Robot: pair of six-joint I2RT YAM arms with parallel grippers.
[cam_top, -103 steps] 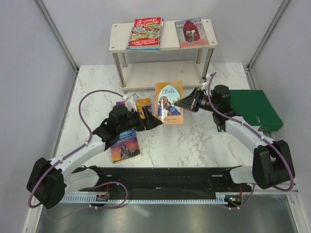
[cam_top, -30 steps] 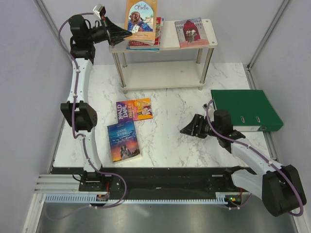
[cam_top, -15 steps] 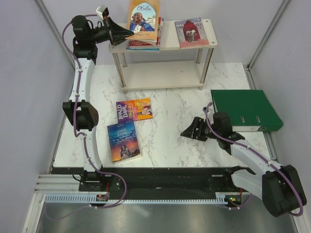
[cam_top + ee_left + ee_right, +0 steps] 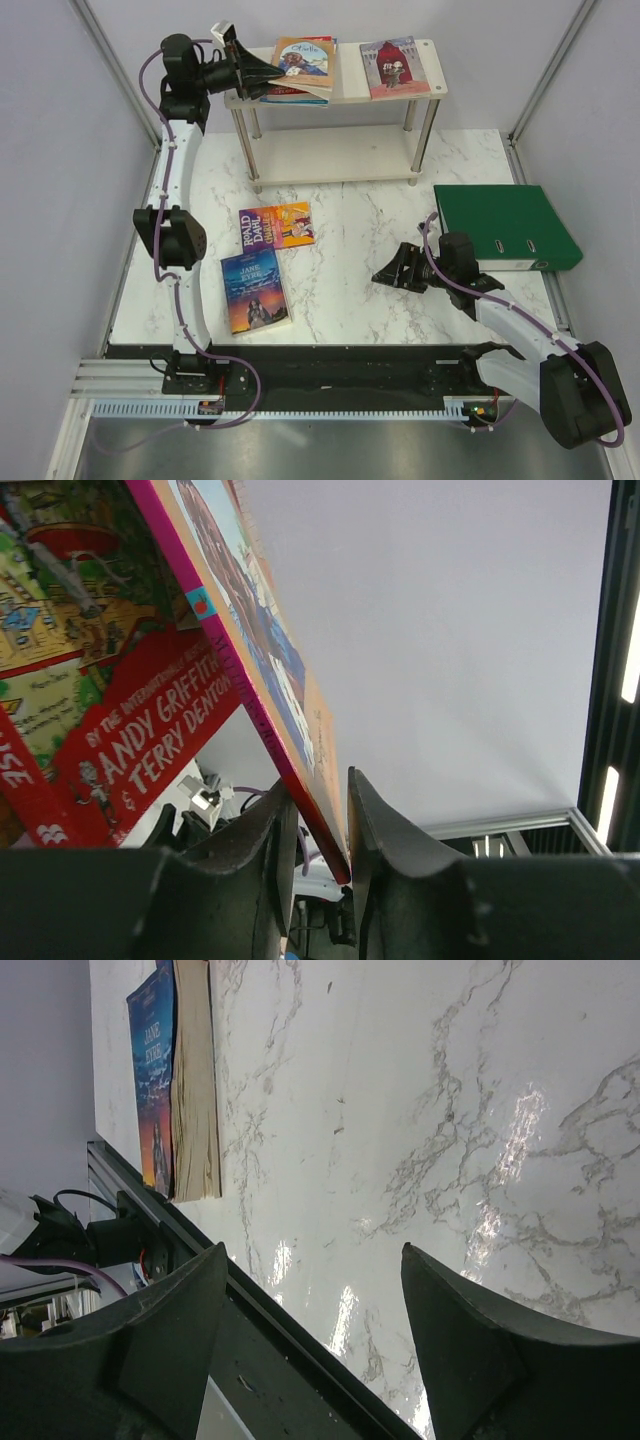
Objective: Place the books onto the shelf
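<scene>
The shelf stands at the back. On its top board the tan portrait book leans low on the red Treehouse book; a third, red-covered book lies to the right. My left gripper is at the tan book's left edge. In the left wrist view that book runs between the parted fingers of the left gripper, with a gap on one side, above the Treehouse cover. The Roald Dahl book and Jane Eyre lie on the table. My right gripper hangs open and empty.
A green ring binder lies at the right of the marble table. In the right wrist view the wide-open right gripper looks over the table's front edge and black rail, with Jane Eyre at the far corner.
The tan book has tipped from upright down onto the Treehouse book. The left gripper's fingers have parted from it. The right arm has moved down and sideways.
</scene>
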